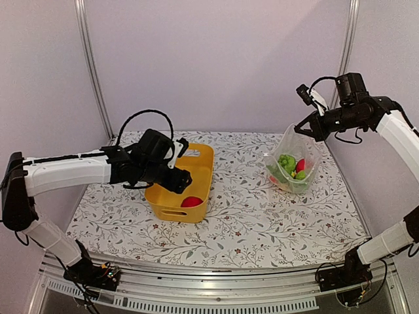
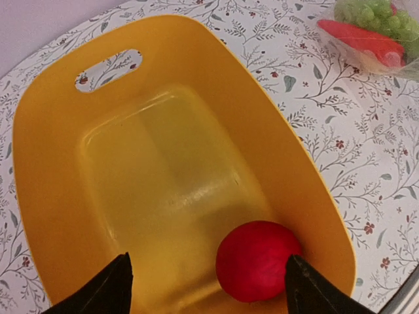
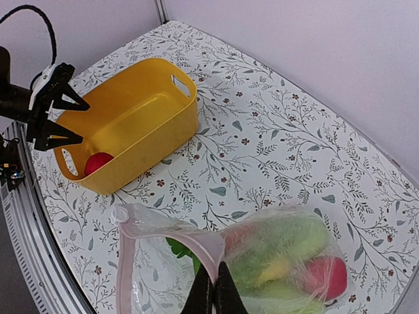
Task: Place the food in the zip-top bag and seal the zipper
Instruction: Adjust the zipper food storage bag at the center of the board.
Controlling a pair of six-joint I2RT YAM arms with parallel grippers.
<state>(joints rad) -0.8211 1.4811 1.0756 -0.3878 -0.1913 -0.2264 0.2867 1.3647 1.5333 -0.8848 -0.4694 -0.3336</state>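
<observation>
A red ball of toy food (image 2: 256, 260) lies in the near corner of the yellow tub (image 2: 59, 170); it also shows in the top view (image 1: 191, 201) and right wrist view (image 3: 97, 161). My left gripper (image 1: 181, 178) hangs open over the tub, its fingertips (image 2: 111, 288) either side of the tub floor, the right one beside the ball. My right gripper (image 3: 215, 294) is shut on the pale pink zipper (image 3: 196, 239) of the zip-top bag (image 1: 292, 160), holding its mouth up and open. Green, red and yellow food (image 3: 288, 252) lies inside the bag.
The yellow tub (image 1: 183, 183) stands at the table's middle left on a floral cloth (image 1: 249, 209). Grey walls and metal posts close in the back and sides. The table's front rail (image 1: 216, 288) runs along the near edge.
</observation>
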